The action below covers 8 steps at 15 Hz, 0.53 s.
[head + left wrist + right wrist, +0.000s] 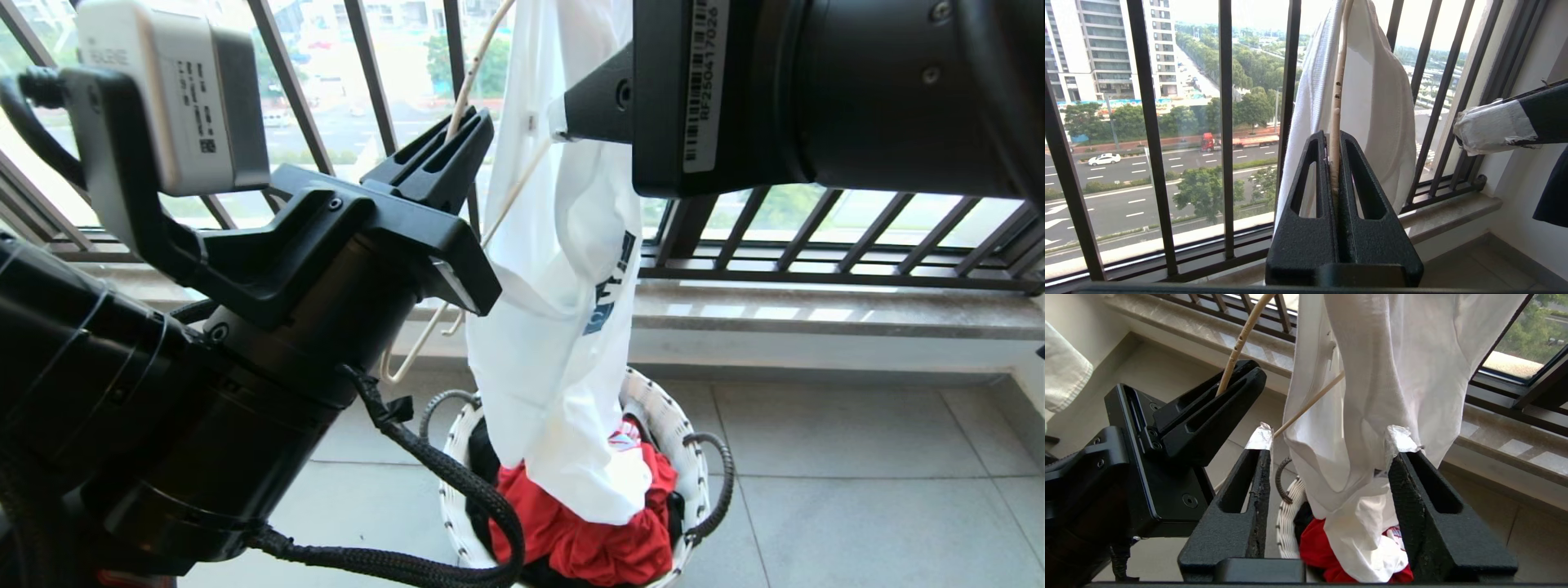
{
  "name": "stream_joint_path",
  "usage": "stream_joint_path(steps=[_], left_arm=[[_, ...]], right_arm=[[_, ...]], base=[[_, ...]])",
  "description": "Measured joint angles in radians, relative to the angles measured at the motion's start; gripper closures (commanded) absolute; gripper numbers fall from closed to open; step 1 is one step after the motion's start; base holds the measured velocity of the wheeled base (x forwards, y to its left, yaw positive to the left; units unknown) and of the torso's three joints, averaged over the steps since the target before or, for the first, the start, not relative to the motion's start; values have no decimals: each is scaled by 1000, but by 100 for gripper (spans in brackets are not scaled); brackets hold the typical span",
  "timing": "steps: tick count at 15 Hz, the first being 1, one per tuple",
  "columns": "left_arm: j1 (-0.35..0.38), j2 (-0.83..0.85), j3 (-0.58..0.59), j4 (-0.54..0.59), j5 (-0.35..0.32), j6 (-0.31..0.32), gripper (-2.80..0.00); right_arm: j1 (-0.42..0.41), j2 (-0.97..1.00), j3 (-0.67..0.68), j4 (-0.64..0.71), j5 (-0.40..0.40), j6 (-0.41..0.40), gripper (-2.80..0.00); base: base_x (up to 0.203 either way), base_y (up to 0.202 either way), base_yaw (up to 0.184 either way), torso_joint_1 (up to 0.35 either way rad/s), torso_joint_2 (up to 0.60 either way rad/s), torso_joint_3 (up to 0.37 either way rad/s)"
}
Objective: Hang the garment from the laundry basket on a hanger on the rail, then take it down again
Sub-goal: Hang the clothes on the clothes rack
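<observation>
Both grippers are filling the head view up close. Left gripper (457, 135), at about 10 o'clock, is pinching the cream hanger (469, 77) tight between its fingers. Right gripper (1327, 447) is sitting with its fingers spread wide and the white T-shirt (563, 269) is hanging down between them, not squeezed. That shirt is draping off the hanger, its bottom end trailing into the laundry basket (665, 420) at 6 o'clock, onto a red garment (604, 531) piled there.
</observation>
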Motion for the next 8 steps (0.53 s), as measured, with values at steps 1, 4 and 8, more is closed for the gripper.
stream_joint_path(steps=[1,4,8], left_arm=[[0,-5,0,0,0,1,0],[0,-20,-2,0,-2,4,0],[0,-44,0,-1,-6,0,0]], right_arm=[[1,-7,7,3,0,-1,-280],[2,-60,63,6,-1,-11,-280],[1,-169,122,113,-2,-16,0]], base=[[0,0,0,0,0,0],[0,0,0,0,0,0],[0,0,0,0,0,0]])
